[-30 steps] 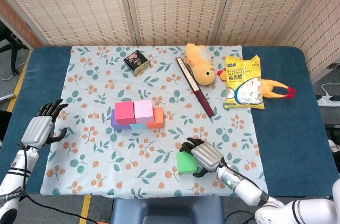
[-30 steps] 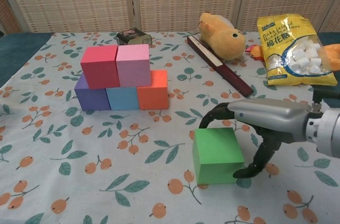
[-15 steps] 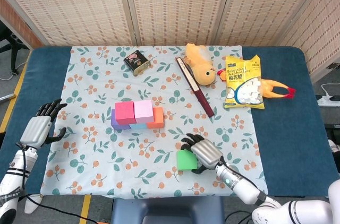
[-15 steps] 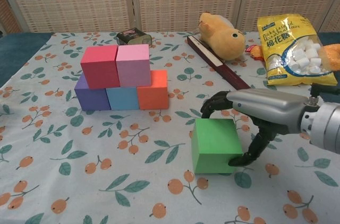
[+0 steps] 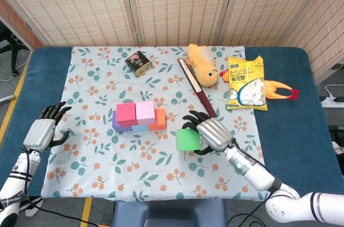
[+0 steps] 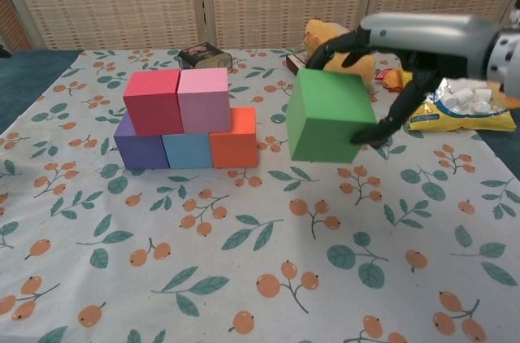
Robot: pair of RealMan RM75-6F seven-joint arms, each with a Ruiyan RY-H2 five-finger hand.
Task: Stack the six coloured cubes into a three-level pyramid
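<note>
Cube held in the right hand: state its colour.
Green: the cube gripped by the right hand is plain green, clearest in the chest view.

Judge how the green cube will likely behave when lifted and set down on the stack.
The green cube looks rigid, keeping crisp edges in the right hand. Its flat faces suggest it won't roll. Matte sides probably resist slipping.

Bright, even light is being cast over both views.
Only soft, short shadows are being thrown beneath the stacked cubes (image 6: 187, 119); a sheen is being caught on the marshmallow bag (image 5: 246, 83), and the raised green cube (image 6: 329, 116) is being rendered slightly soft in the chest view.
</note>
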